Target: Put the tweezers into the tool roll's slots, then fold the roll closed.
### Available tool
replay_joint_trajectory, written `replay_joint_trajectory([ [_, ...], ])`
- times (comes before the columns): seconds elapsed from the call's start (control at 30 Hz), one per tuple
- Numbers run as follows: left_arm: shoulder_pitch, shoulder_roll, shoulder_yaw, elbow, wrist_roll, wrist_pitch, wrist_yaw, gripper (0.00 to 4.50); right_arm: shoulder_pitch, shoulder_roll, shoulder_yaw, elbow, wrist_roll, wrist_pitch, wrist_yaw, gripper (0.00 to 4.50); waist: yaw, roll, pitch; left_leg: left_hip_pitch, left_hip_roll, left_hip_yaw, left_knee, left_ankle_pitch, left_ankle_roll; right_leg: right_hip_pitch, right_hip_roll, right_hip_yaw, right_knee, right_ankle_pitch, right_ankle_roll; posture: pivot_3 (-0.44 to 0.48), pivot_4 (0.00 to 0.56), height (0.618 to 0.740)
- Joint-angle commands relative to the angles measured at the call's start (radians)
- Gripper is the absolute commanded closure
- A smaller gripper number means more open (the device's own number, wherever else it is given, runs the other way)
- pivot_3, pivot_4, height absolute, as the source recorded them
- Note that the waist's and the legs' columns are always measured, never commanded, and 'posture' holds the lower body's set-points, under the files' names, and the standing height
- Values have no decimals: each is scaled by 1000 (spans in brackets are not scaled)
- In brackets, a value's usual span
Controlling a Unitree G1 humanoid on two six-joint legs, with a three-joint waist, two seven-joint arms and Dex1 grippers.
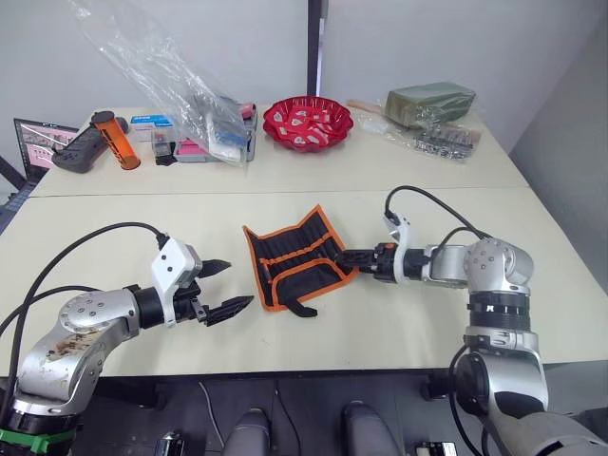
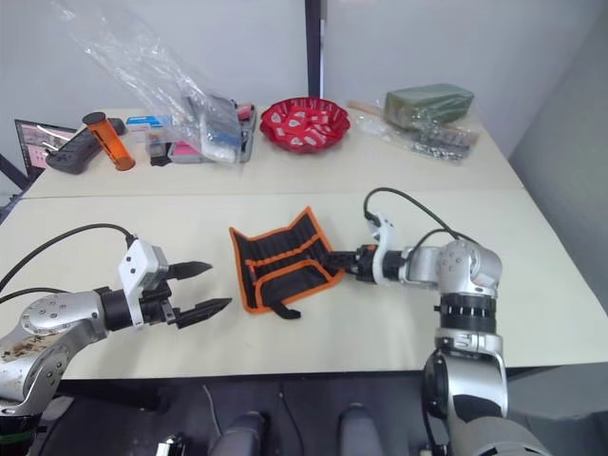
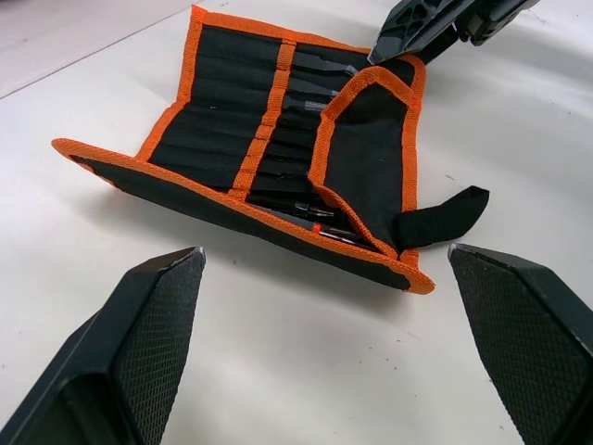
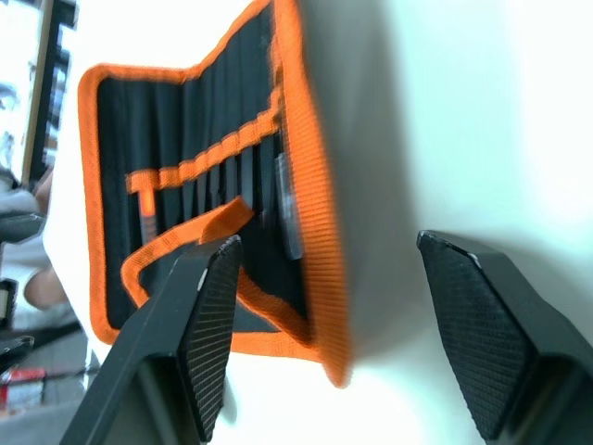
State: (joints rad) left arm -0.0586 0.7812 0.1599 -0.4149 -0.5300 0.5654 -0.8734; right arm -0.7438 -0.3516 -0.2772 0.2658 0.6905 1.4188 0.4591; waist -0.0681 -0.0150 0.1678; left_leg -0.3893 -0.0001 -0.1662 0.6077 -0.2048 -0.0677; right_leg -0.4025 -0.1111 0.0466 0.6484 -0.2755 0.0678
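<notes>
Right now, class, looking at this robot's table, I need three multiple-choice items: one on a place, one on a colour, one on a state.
1. Where is the red bowl?
A. on the far table
B. beside the left gripper
C. on the pouch

2. What colour edges the black pouch?
A. blue
B. orange
C. white

3. How is the left gripper?
A. shut on the pouch
B. open, holding nothing
C. shut on a cord

Answers: 1 A, it sits beyond the seam between the tables; 2 B, orange trim rings the pouch; 3 B, its fingers are spread short of the pouch.
</notes>
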Motion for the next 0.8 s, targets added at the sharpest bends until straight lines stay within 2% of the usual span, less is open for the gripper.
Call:
replay_joint_trajectory([
  [0.03, -2, 4, 6, -5, 5, -28, -10, 0, 22, -25, 0, -8, 23, -50, 75, 1279, -2, 0, 0, 0, 0, 0, 0, 0, 0, 0, 0, 0, 0, 0, 0, 0, 150, 740],
  [0.1, -1, 3, 2, 0, 11, -32, -11, 0, 29, -27, -16, 12, 25, -66, 94, 1279, -1, 0, 0, 0, 0, 0, 0, 0, 0, 0, 0, 0, 0, 0, 0, 0, 150, 740],
  [0.2, -1, 0, 0, 0, 14, -33, -11, 0, 28, -24, -14, 28, 26, -71, 113, 2035, -1, 0, 0, 0, 0, 0, 0, 0, 0, 0, 0, 0, 0, 0, 0, 0, 150, 740],
  [0.43, -2, 2, 1, 6, 14, -39, -13, 0, 39, -12, -6, 23, 29, -61, 131, 4436, -1, 0, 0, 0, 0, 0, 0, 0, 0, 0, 0, 0, 0, 0, 0, 0, 150, 740],
  [0.67, -13, 3, -2, 21, 16, -42, -22, 0, 40, -8, -49, -12, 47, -57, 123, 4483, -1, 0, 0, 0, 0, 0, 0, 0, 0, 0, 0, 0, 0, 0, 0, 0, 150, 740],
  [0.8, -25, 0, -10, 34, 20, -46, -25, 0, 32, -1, -151, 21, 38, -71, 23, 4483, 3, 0, 0, 0, 0, 0, 1, 0, 0, 0, 0, 0, 0, 0, 0, 0, 150, 740],
])
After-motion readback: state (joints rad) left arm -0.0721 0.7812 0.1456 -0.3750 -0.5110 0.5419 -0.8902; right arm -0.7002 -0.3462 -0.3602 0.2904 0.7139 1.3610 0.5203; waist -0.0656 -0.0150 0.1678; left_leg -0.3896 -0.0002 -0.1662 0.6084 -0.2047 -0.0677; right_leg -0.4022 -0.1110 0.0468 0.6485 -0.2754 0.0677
